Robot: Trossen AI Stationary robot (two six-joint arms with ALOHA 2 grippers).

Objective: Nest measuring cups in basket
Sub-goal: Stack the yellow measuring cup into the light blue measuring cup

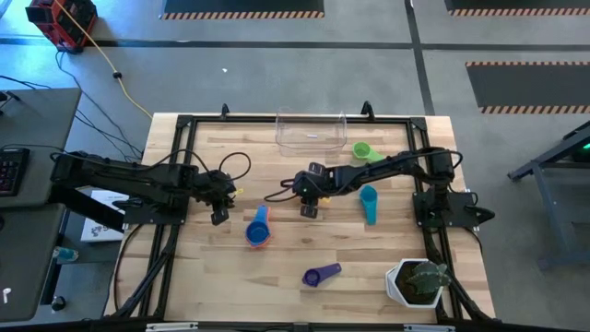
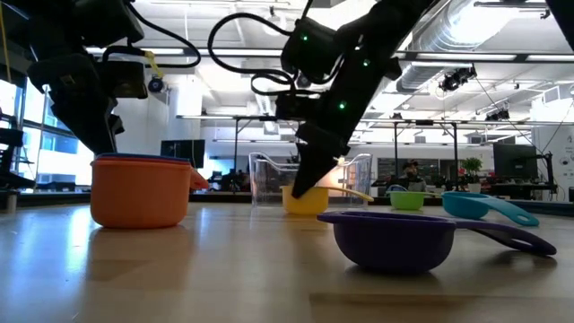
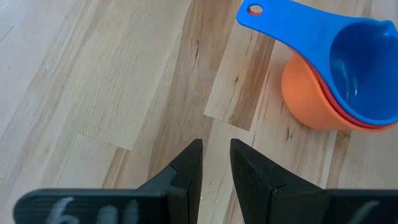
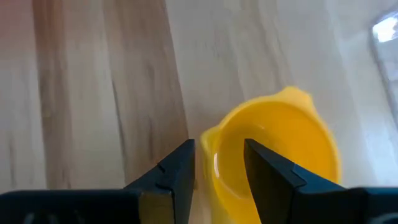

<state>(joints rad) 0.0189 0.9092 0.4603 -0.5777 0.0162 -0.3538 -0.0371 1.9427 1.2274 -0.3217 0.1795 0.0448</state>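
The yellow measuring cup [image 4: 273,149] stands on the table in front of the clear basket [image 1: 312,131], its handle [image 2: 359,192] pointing toward the table's right. My right gripper [image 4: 217,165] is open and comes down over it, with one finger inside the bowl and one outside the wall; I cannot see them touching. The gripper hides this cup in the high view. My left gripper [image 3: 216,155] hovers open by a narrow gap, left of the blue cup [image 1: 259,224] nested in the orange-red cup [image 3: 311,106]. The green [image 1: 362,151], teal [image 1: 370,203] and purple [image 1: 321,275] cups lie apart on the table. No pink cup shows.
A white pot with a green plant [image 1: 419,281] stands at the table's near right corner. Bare wood lies between the cups in the middle and along the near left. The right arm [image 1: 396,166] reaches across between the green and teal cups.
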